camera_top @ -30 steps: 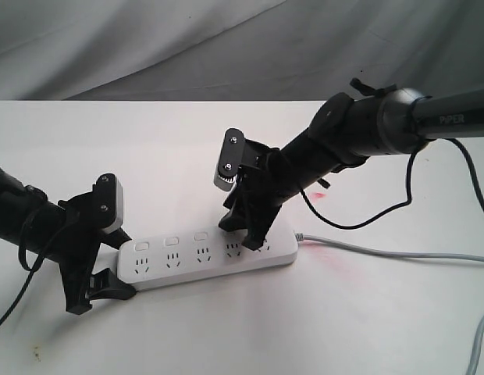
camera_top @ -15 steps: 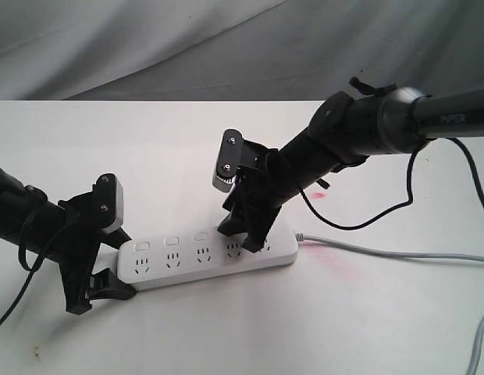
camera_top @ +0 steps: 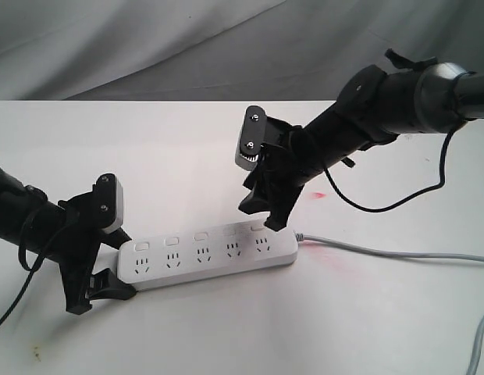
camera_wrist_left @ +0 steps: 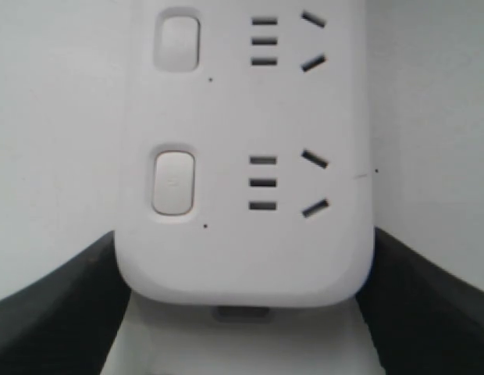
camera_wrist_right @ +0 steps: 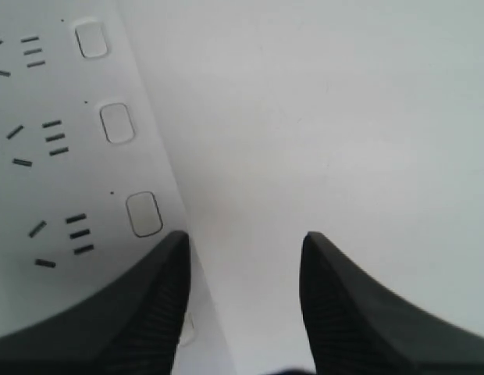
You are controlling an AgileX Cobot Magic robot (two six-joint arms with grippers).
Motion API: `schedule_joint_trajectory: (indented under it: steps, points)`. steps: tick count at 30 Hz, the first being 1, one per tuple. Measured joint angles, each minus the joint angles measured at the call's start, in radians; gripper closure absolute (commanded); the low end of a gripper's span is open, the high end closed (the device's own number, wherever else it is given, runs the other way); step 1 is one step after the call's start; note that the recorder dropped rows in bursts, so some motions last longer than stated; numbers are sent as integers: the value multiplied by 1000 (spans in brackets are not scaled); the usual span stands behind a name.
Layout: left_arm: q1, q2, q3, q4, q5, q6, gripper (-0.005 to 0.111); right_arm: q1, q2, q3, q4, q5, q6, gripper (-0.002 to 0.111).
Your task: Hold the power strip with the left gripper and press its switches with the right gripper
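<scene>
White table point(camera_top: 382, 336) is carrying everything. The power strip point(camera_top: 207, 256) is lying flat on it, just below the R gripper point(camera_top: 263, 216). Its long axis is running from there across to the L gripper point(camera_top: 119, 266), w/ the grey cord point(camera_top: 398, 254) leaving the end by the R gripper.

L gripper is bracketing the opposite, cordless end, jaws fairly wide. Both fingers point(camera_wrist_left: 62, 312) look pressed on the strip's long edges, so prob. gripping it, strip pinned. R gripper is hovering clear above the cord end, jaws spread wide, holding nothing. Its wrist view is showing one finger over the strip's switch edge, the other over bare table.

Its switches point(camera_top: 201, 235) are sitting in a row along the edge on the R arm's side. Next press is likely needing a step along the long axis away from the L gripper, then a short drop.
</scene>
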Motion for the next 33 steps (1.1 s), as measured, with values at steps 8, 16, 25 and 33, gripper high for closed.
schedule_joint_trajectory:
  steps: [8,16,25,33]
  points:
    - [0,0,0,0,0,0,56,-7,0,50,-6,-23,2,66]
    - [0,0,0,0,0,0,56,-15,0,73,-6,-58,2,66]
    - [0,0,0,0,0,0,56,-15,0,73,-4,-70,2,66]
    - [0,0,0,0,0,0,56,-15,14,78,19,-80,2,66]
